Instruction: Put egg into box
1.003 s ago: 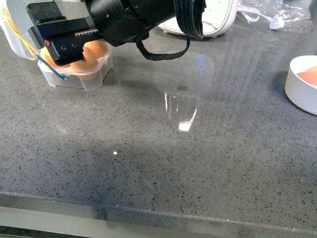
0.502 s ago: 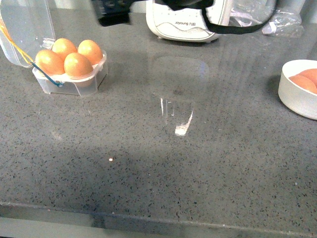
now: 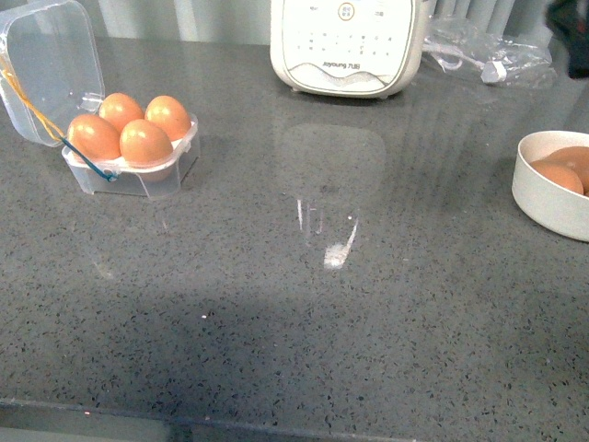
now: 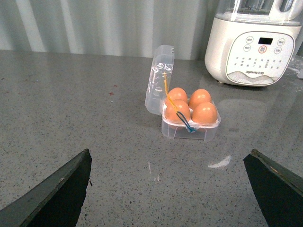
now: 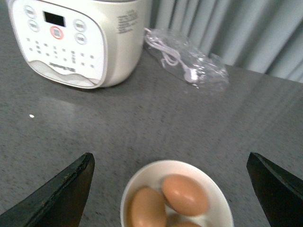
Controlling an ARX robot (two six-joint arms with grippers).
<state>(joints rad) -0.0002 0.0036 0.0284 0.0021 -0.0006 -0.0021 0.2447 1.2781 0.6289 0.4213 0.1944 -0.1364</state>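
Box holds four eggs; bowl shows best from right wrist.

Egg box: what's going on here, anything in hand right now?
Nothing is held. The box sits with its lid open and all four cups filled with brown eggs. The left end effector is open, facing the box but well clear of it. The right end effector is open, aimed at the bowl, which holds more eggs.

Four brown eggs fill the clear box — lid upright — on the grey counter, white push-button appliance behind; left gripper jaws spread wide.
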